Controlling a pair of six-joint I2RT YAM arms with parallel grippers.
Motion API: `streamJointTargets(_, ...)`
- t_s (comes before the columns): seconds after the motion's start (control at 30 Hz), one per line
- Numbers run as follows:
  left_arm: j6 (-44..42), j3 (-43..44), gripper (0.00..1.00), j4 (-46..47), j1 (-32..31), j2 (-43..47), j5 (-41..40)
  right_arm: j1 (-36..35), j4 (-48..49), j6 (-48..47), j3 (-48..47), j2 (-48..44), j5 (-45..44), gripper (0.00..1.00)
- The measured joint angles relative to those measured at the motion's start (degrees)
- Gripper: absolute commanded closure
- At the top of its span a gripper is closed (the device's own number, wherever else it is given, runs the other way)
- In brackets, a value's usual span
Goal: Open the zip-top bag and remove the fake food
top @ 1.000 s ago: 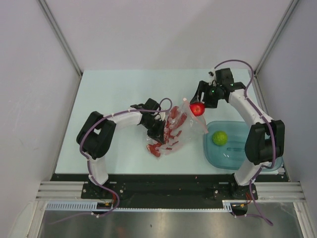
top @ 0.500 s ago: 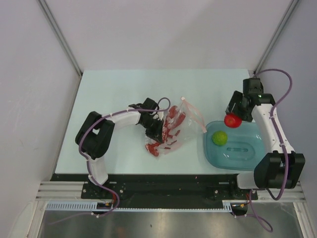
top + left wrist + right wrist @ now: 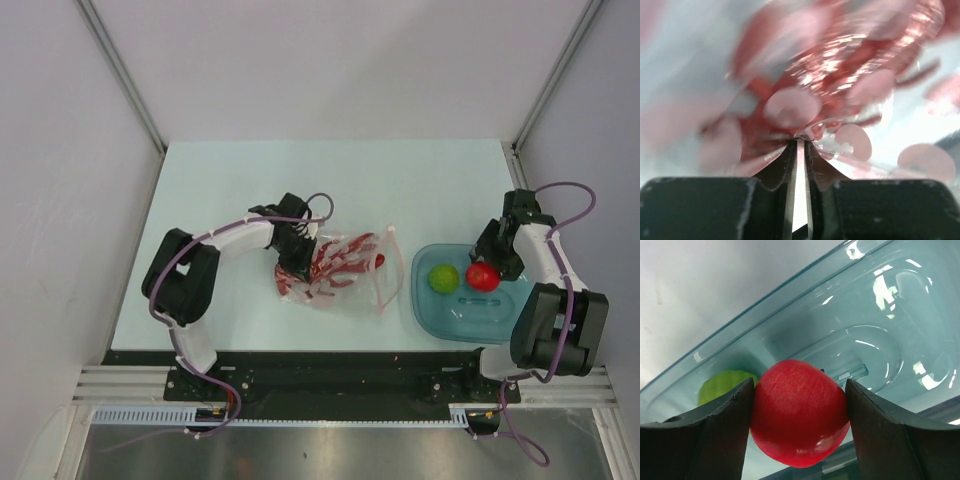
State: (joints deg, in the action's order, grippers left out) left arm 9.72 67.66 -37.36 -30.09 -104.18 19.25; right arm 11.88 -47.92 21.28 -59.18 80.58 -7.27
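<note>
The zip-top bag (image 3: 350, 270) lies crumpled at mid-table, its pinkish zip strip (image 3: 389, 268) on the right side. The red lobster (image 3: 335, 262) is still inside it. My left gripper (image 3: 295, 262) sits at the bag's left end. In the left wrist view that gripper (image 3: 800, 142) is nearly shut, with the bag's film (image 3: 855, 150) pinched at its tips. My right gripper (image 3: 487, 270) is shut on the small red fruit (image 3: 482, 276) just above the teal tray (image 3: 500, 325). Seen from the right wrist, the red fruit (image 3: 800, 425) fills the jaws of the right gripper (image 3: 799, 390). The lime-green fruit (image 3: 443, 277) lies in the tray.
The teal tray stands at the table's front right, its rim (image 3: 790, 287) running across the right wrist view with the green fruit (image 3: 722, 385) behind the left finger. White walls close in the table on three sides.
My right arm has carried the red fruit from beside the bag to over the tray. The left gripper has pulled the bag slightly leftward, and its zip end has dropped flat.
</note>
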Motion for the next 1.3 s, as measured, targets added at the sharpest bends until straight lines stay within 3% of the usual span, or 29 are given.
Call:
streamJointTargets(0.13,-1.6,0.0,0.57,-1.6,0.3,1.9,-4.7,0.0,1.9,-0.3,2.2,2.3,0.3,0.22)
streamJointTargets(0.27,-2.2,0.0,0.44,-2.4,0.7,6.3,-5.4,0.1,2.3,-0.4,2.6,2.6,0.5,0.04)
streamJointTargets(0.3,-2.1,0.0,0.32,-2.3,0.7,7.7,-5.1,0.0,2.2,-0.4,2.5,2.6,0.4,0.01)
streamJointTargets(0.5,-0.7,0.9,0.3,1.0,-2.3,17.9,-2.1,-1.1,-0.7,-0.4,-0.5,2.4,-0.6,0.0)
streamJointTargets(0.73,-1.7,2.6,0.31,7.2,-16.9,22.3,-5.4,-11.3,-3.6,1.8,-5.7,-4.5,1.7,0.0)
streamJointTargets(1.07,-2.3,6.5,0.29,3.9,-32.7,17.4,-19.4,-27.4,-8.7,11.3,-2.7,-17.5,13.1,0.0)
streamJointTargets(1.3,-1.7,7.2,0.22,0.4,-38.7,13.4,-25.2,-29.6,-14.4,19.2,3.1,-24.1,13.9,0.0)
